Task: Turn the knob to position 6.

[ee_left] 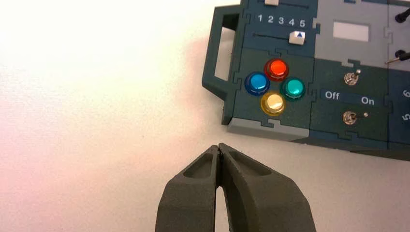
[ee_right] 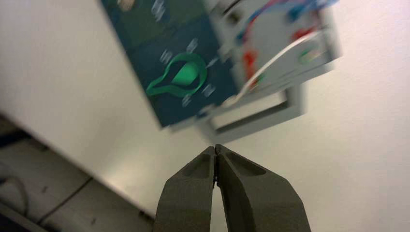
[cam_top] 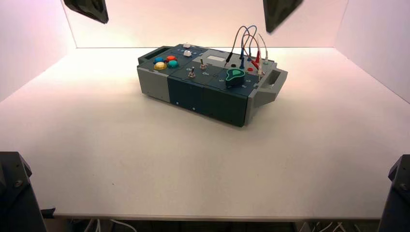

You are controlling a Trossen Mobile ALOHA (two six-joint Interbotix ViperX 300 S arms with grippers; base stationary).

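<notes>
Right gripper [ee_right: 216, 147] nearest its lens: fingers together, nothing held, raised near the box's [cam_top: 208, 102] right end. Left gripper [ee_left: 219, 147] waits raised on the left, fingers also together, empty. Risk, I judge: an off-centre grip slips off the knob [ee_right: 186, 75]; wide-opened fingers or a low wrist snag the wires [cam_top: 250, 38]; overturning passes 6. Knob sits at the near right corner, pointer toward the near long edge, long axis square to it.
</notes>
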